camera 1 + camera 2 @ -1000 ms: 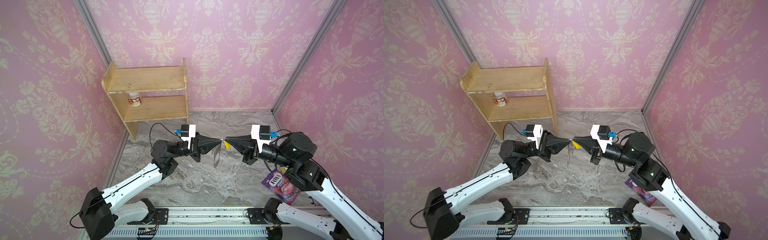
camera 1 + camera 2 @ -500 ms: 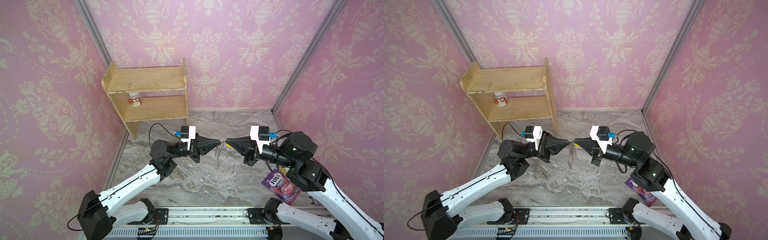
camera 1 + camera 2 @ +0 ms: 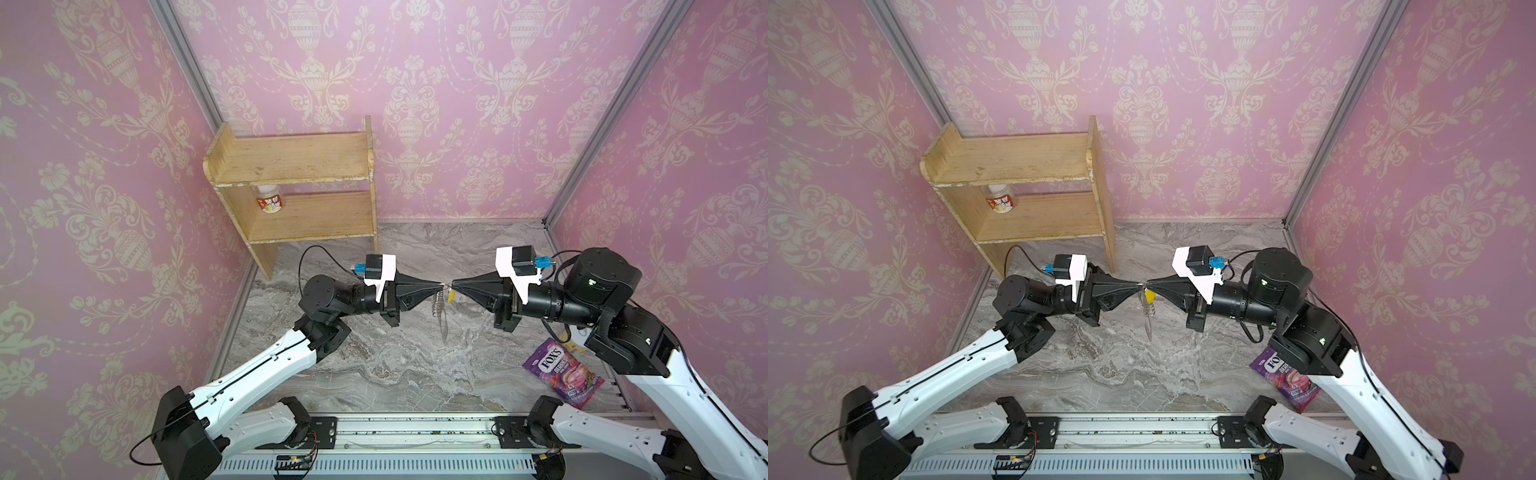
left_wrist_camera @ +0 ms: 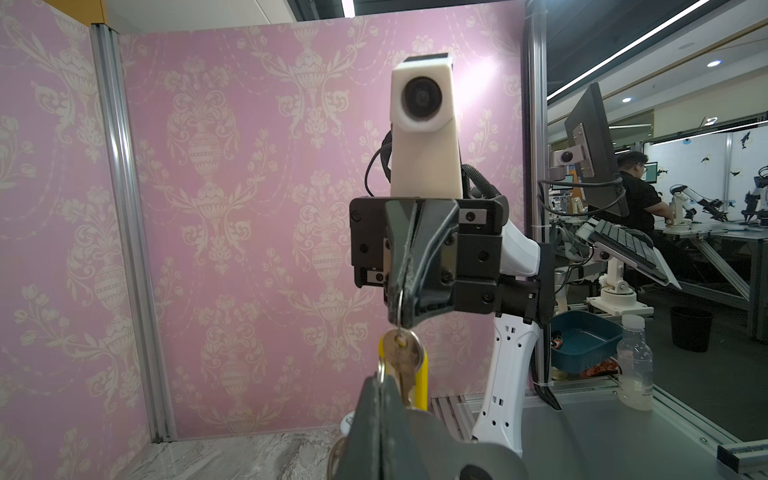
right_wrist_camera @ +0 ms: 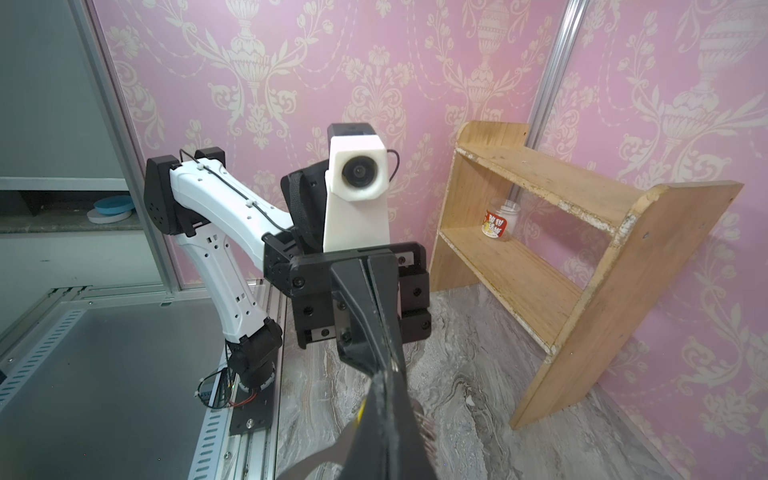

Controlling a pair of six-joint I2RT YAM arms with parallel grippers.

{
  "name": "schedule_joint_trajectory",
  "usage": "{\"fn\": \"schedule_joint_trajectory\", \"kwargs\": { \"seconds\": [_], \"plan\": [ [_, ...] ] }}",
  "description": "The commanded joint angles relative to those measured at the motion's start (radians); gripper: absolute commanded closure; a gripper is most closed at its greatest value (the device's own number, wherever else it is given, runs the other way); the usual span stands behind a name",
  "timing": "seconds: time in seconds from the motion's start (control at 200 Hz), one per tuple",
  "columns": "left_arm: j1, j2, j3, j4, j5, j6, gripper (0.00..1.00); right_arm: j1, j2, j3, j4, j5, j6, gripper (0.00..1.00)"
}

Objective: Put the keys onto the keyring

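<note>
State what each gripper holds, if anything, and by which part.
The right gripper pinches the small metal loop of the keys, which hang below it. The left gripper is shut on the top of the keyring, whose coil and flat metal piece dangle beneath.

I'm watching two arms, the left arm [image 3: 266, 365] and right arm [image 3: 685, 399], both wearing smooth white shells over chunky black joints. Each wrist is carrying a white camera housing [image 3: 386, 270] with a blue connector [image 3: 358, 268] — thin black cables [image 3: 316, 246] are looping off behind. The right gripper [image 4: 400, 313] is showing black tapered fingers [image 4: 432, 249] on a boxy block dotted with small screws [image 4: 470, 216], and I'm seeing a round black lens [image 4: 422, 97] sitting in the housing above it
</note>
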Motion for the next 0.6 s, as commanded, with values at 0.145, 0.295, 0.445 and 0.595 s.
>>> {"fn": "schedule_joint_trajectory", "kwargs": {
  "seconds": [0.145, 0.295, 0.445, 0.595],
  "plan": [
    [-0.008, -0.024, 0.035, -0.002, 0.030, 0.030, 1.00, 0.008, -0.006, 0.025, -0.082, 0.009, -0.009, 1.00],
    [-0.008, -0.026, 0.029, 0.002, 0.029, 0.030, 1.00, 0.008, -0.023, 0.013, -0.068, 0.028, -0.001, 1.00],
    [-0.008, -0.027, 0.029, 0.002, 0.029, 0.030, 1.00, 0.007, -0.031, 0.006, -0.062, 0.040, 0.003, 1.00],
    [-0.007, -0.028, 0.031, 0.007, 0.029, 0.026, 1.00, 0.008, -0.033, -0.003, -0.059, 0.051, 0.005, 1.00]
  ]
}}
